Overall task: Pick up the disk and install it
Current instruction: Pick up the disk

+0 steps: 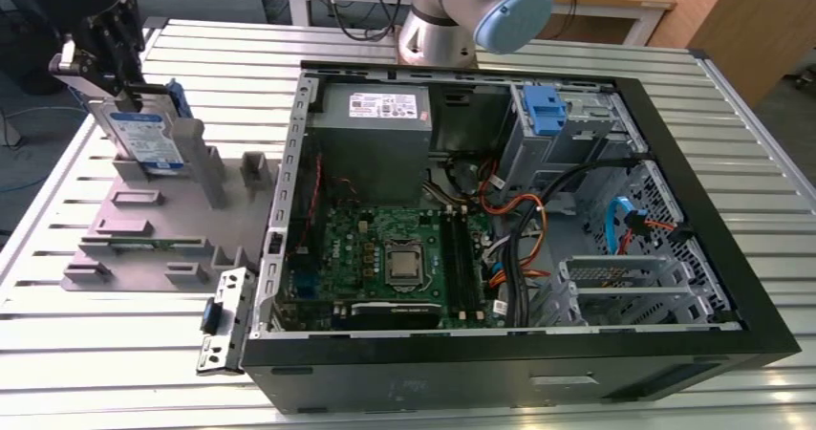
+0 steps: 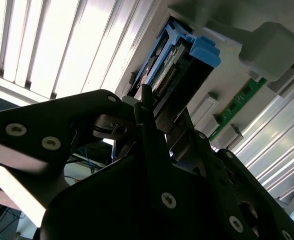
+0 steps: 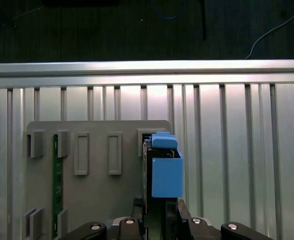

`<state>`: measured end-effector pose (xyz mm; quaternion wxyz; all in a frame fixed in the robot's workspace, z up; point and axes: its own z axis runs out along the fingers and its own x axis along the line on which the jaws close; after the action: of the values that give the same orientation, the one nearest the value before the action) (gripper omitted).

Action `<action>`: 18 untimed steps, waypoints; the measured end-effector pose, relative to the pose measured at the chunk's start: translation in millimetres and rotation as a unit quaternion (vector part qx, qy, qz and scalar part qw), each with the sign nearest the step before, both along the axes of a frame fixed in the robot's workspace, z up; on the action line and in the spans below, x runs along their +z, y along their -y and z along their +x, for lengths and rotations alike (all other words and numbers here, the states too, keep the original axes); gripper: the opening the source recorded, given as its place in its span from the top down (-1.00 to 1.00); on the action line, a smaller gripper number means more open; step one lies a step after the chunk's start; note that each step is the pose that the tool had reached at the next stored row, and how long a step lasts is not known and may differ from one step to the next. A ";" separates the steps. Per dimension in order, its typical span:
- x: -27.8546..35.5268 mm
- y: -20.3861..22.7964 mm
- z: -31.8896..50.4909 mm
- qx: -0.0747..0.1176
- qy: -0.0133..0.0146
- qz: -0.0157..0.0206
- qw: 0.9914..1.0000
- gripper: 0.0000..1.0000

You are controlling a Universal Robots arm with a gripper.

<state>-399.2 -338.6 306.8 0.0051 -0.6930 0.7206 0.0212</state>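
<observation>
Jaws: I see them closed onto the top end of the disk, one on each flat face. No gap shows between them and it in the first wrist view.
Gripper [image 1: 124,88]: matt black metal with bare screw heads. It points down at the exterior view's far left.
The disk [image 1: 143,141]: a flat silver rectangle standing upright on edge, with a blue-and-white label on its broad face. Its lower edge meets the rear corner of the grey fixture. It is outside the computer case and well apart from the drive bay.
Disk end [image 2: 171,67]: I see a row of fine connector pins on a dark edge.
Blue plastic carrier [image 3: 166,175]: smooth and boxy, it frames the disk and has a stepped tab at the end.
Grey fixture [image 1: 140,229]: a matt plastic block with square posts and rectangular slots, lying flat on the table just beside the case.
Green circuit board [image 3: 58,185]: a thin strip seated edge-on in another slot of the fixture.
Table [image 1: 102,354]: ribbed aluminium slats, bright and reflective.
Computer case [image 1: 510,377]: a black tower lying on its side with the panel off.
Motherboard [image 1: 382,248]: green, with a square silver processor in the middle.
Power supply [image 1: 376,115]: a grey box with a white sticker, at the far end of the case.
Blue latch [image 1: 546,113]: glossy plastic on the bare metal bay.
Arm [image 1: 465,10]: silver tube with a pale blue cap, behind the case.
</observation>
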 end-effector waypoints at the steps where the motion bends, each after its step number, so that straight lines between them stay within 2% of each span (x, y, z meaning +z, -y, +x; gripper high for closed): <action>1: 0.2 0.0 0.0 0.000 0.000 0.000 1.000 0.30; 18: 4.0 0.0 0.0 0.000 0.000 0.000 1.000 0.30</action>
<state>-399.3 -338.6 310.8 0.0052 -0.6930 0.7206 0.0212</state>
